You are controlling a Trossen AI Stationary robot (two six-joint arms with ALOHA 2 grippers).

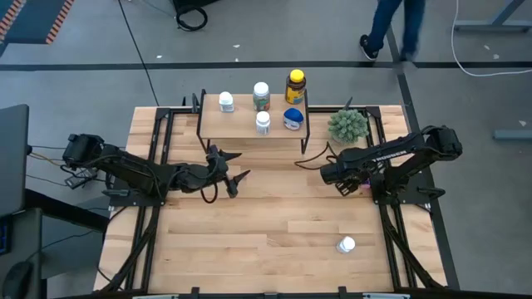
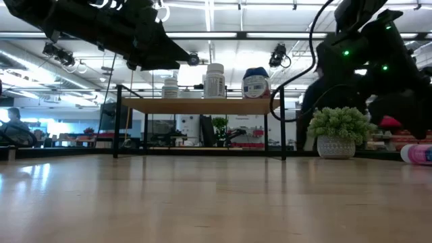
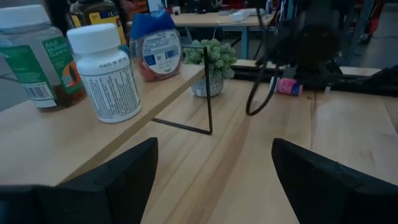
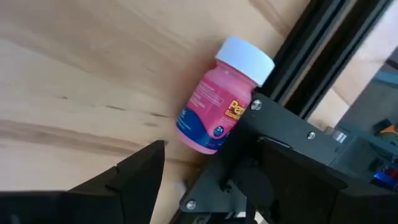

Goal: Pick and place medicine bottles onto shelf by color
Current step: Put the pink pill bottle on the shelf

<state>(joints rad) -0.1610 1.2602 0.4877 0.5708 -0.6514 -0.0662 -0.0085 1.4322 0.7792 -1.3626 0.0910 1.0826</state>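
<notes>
The light-wood shelf stands at the table's far middle on thin black legs. On it stand three white-capped bottles, an amber yellow-capped bottle and a squat blue-lidded bottle. My left gripper hangs open just before the shelf's front edge and holds nothing. My right gripper is open and points down over a pink-labelled white-capped bottle. That bottle lies on its side against the black frame rail at the table's right. Another white-capped bottle lies on the table near the front right.
A green spiky potted plant stands just right of the shelf, behind my right gripper. Black frame rails run along both sides of the table. Bare wood lies in the middle and near part of the table. A person walks on the floor beyond the far edge.
</notes>
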